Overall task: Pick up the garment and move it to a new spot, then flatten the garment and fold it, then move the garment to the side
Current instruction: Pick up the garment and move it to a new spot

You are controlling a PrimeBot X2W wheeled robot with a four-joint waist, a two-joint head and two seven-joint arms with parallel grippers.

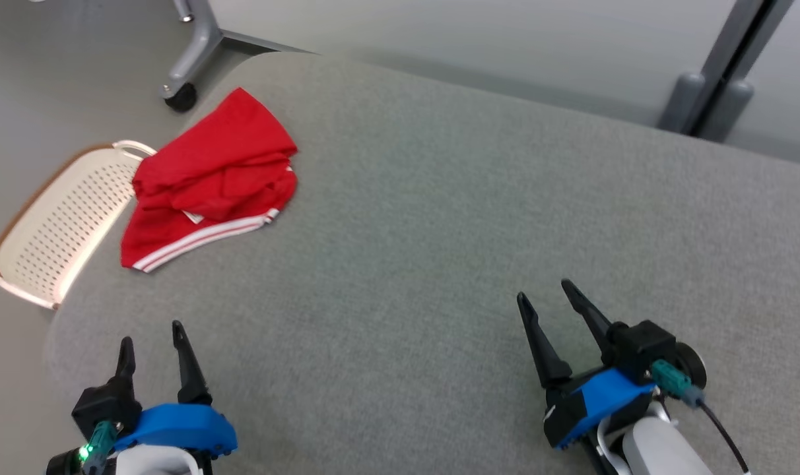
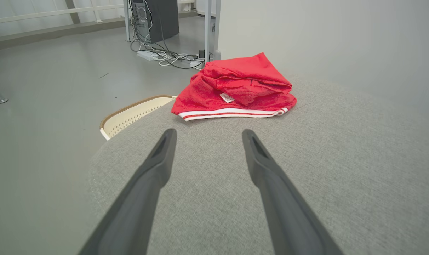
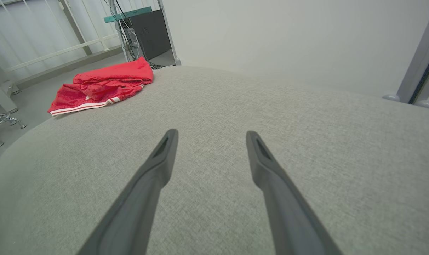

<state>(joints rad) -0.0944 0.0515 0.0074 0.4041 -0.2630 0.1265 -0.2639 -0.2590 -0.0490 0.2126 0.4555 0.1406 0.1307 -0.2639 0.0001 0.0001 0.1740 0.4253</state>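
Observation:
A red garment (image 1: 208, 181) with white stripes along one hem lies crumpled near the far left edge of the grey cushioned surface (image 1: 439, 231). A small white label shows among its folds. My left gripper (image 1: 152, 333) hovers open at the lower left, well short of the garment, nothing between its fingers. The left wrist view has the garment (image 2: 237, 88) straight ahead beyond the open gripper (image 2: 207, 136). My right gripper (image 1: 544, 293) stands open at the lower right, far from the cloth. In the right wrist view the garment (image 3: 101, 86) lies at the upper left, past the open gripper (image 3: 211, 136).
A cream perforated basket (image 1: 57, 224) sits on the floor just off the surface's left edge, partly under the garment's side. A wheeled grey stand leg (image 1: 189, 53) is behind it. A grey post (image 1: 723, 72) rises at the far right. Cables and a computer tower (image 2: 158, 21) lie on the floor.

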